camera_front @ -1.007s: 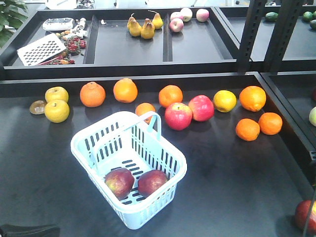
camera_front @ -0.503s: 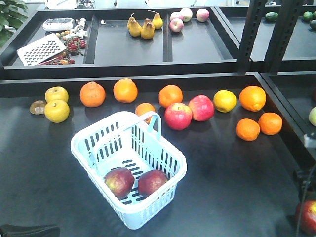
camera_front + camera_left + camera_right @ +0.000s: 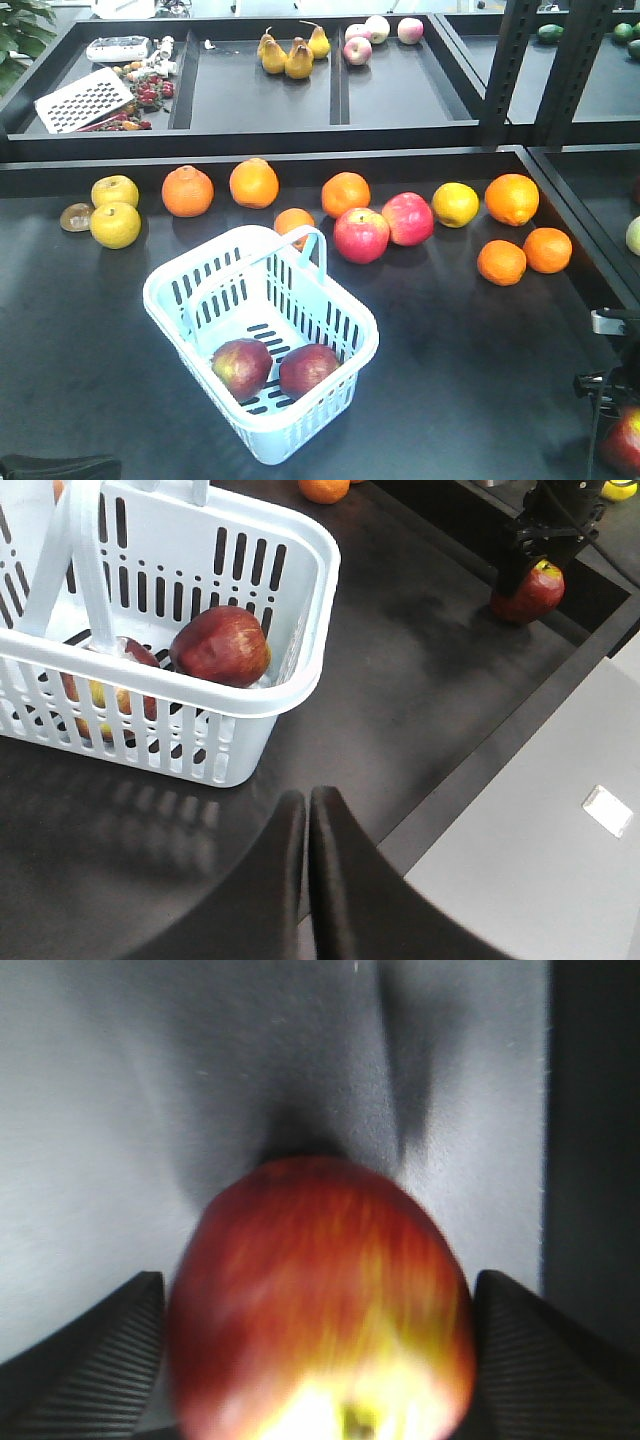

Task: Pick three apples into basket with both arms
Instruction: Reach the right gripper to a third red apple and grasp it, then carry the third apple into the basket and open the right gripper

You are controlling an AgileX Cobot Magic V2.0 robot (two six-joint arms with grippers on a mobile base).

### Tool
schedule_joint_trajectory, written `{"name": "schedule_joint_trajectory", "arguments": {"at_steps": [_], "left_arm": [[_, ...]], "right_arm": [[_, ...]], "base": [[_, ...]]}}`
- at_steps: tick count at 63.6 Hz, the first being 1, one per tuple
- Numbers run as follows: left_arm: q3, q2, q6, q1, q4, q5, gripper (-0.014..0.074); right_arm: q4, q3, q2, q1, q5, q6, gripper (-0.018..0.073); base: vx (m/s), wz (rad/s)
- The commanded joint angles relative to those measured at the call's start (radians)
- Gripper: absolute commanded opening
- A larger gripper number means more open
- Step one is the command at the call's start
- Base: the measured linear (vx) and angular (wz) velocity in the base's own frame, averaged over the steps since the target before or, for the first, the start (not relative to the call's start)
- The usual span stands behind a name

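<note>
- Two apples (image 3: 241, 368) lie inside the basket (image 3: 170, 290) on the bench (image 3: 460, 380).
- Third apple (image 3: 320, 1310) sits between the right gripper (image 3: 315, 1360) jaws (contact unclear).
- Left gripper (image 3: 306, 815) jaws clenched, empty.

A blurred dark red apple (image 3: 320, 1305) (yellow near its stem) sits between the right claw's (image 3: 318, 1360) spread fingers (image 3: 85, 1360).
</note>
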Motion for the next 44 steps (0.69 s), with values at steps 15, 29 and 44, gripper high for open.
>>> {"name": "schedule_joint_trajectory", "arguments": {"at_steps": [15, 29, 44], "left_arm": [[-0.027, 0.002, 0.003, -0.002, -0.037, -0.024, -0.0006], [-0.027, 0.002, 0.003, -0.002, -0.037, -0.024, -0.0006], [-0.027, 0.002, 0.003, -0.002, -0.037, -0.024, -0.0006]], "right_arm": [[0.110, -0.020, -0.136, -0.004, 0.056, -0.101, 0.0100], [0.475, -0.020, -0.325, -0.004, 0.103, -0.362, -0.0009], [0.944, -0.020, -0.537, 0.007, 0.288, -0.680, -0.0004]], "base": [[0.00, 0.00], [0.00, 0.00], [0.00, 0.00]]}}
